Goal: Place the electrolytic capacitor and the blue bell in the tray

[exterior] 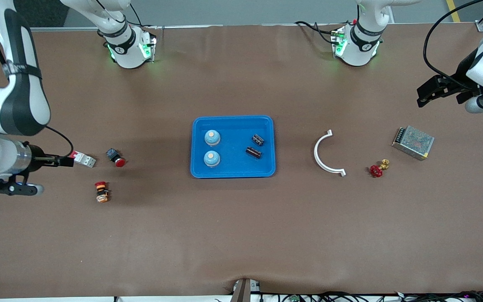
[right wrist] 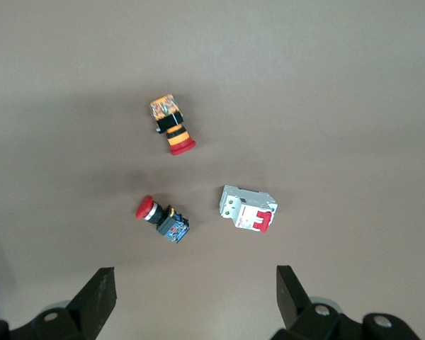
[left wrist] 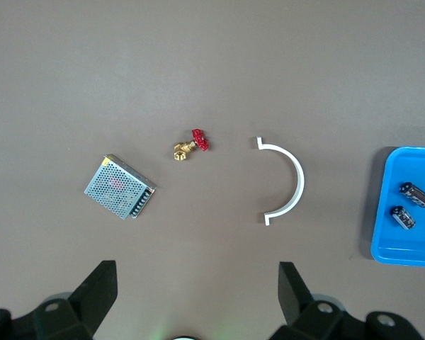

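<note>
The bright-blue tray (exterior: 233, 173) lies mid-table. In it sit two blue bells (exterior: 212, 136) (exterior: 211, 158) toward the right arm's end and two dark electrolytic capacitors (exterior: 258, 139) (exterior: 253, 152) toward the left arm's end. The left wrist view shows the tray's end (left wrist: 393, 244) with both capacitors (left wrist: 416, 195) (left wrist: 403, 217). My left gripper (exterior: 422, 95) (left wrist: 196, 283) is open and empty, up over the table at the left arm's end. My right gripper (exterior: 67, 161) (right wrist: 193, 287) is open and empty, up over the table beside a circuit breaker.
A white curved bracket (exterior: 327, 153), a red-handled brass valve (exterior: 377, 168) and a metal mesh power supply (exterior: 413, 142) lie toward the left arm's end. A white circuit breaker (exterior: 84, 159), a red push button (exterior: 115, 157) and an orange-and-red button (exterior: 102, 191) lie toward the right arm's end.
</note>
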### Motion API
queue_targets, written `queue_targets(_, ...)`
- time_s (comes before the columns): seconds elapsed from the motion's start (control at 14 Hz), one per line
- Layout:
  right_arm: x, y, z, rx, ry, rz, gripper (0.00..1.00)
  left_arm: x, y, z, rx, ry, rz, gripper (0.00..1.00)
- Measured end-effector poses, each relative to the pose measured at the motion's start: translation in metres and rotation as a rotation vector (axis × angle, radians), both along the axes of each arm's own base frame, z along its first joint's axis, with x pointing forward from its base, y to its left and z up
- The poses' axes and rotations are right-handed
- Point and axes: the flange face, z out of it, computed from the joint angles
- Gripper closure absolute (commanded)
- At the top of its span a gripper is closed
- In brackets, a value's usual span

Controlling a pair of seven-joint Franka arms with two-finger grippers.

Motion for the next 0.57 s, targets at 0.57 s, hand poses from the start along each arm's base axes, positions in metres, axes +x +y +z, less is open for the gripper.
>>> queue_targets(0.57, -0.057, 0.011, 0.144, -0.016, -0.141, 0.001, 0.0, -0.003, 0.001, 0.007, 0.0, -0.013, 0.002, 0.0)
